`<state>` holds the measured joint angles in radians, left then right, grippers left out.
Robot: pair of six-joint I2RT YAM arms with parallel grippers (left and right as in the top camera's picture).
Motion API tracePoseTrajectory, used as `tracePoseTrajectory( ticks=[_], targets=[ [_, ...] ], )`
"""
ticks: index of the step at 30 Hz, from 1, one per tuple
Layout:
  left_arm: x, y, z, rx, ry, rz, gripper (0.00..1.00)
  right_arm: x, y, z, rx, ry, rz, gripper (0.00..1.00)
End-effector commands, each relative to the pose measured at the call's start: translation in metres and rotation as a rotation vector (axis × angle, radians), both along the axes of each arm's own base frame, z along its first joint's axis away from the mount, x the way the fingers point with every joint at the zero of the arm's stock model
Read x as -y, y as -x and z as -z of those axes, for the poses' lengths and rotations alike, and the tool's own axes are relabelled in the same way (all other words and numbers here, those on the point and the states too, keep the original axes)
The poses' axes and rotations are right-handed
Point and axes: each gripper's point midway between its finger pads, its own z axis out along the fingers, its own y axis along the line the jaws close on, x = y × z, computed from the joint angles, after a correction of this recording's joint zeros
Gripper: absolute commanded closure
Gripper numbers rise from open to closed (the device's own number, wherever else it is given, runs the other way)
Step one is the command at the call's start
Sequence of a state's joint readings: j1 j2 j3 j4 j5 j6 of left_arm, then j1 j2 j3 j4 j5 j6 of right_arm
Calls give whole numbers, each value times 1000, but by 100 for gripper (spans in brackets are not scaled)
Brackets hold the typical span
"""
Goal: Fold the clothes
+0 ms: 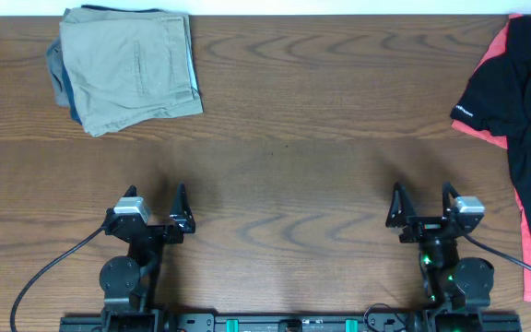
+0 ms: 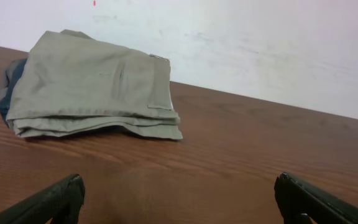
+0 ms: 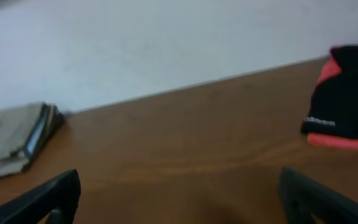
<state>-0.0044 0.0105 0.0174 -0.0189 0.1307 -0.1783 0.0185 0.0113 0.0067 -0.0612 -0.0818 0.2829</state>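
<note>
The clothes [image 1: 132, 69], a single pair of light khaki cotton shorts or trousers, lie at the far left corner of the table [image 1: 293, 157], well apart from both arms. They are already doubled into a flat, roughly square stack, with a back pocket facing up. They rest on one dark blue garment [image 1: 63, 88], which peeks out along the stack's left edge. The fabric looks light, soft and limp, so it will likely sag and drape when lifted rather than keep its shape. It is not fragile, and the weave should give the fingers decent grip. The waistband and stitched seams look like the firmest parts, so a pinch at a corner or along a thick seamed edge seems the best hold. The layered edges seen from the left wrist suggest a shallow pinch may catch only the top layer, while a deep one may take the blue cloth too. One black garment on top of a coral one [image 1: 528, 111] lies at the far right. The left gripper [image 1: 156, 190] and right gripper [image 1: 422, 189], two in all, sit near the front edge, each spread wide and holding nothing.
</note>
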Motion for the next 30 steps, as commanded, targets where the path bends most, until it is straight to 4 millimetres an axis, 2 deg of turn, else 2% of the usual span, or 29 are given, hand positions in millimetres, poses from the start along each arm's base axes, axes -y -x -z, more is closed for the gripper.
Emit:
tracePoseTrajectory(
  ticks=[1, 10, 18, 30],
  targets=[
    [1, 1, 14, -44, -12, 11, 2, 2, 0, 1, 3, 52, 3, 1],
    [1, 1, 14, -44, -12, 11, 2, 4, 0, 1, 4, 87, 15, 1],
    [1, 1, 14, -44, -12, 11, 2, 4, 0, 1, 24, 307, 1, 1],
    [1, 1, 14, -44, -12, 11, 2, 4, 0, 1, 24, 306, 1, 1]
  ],
)
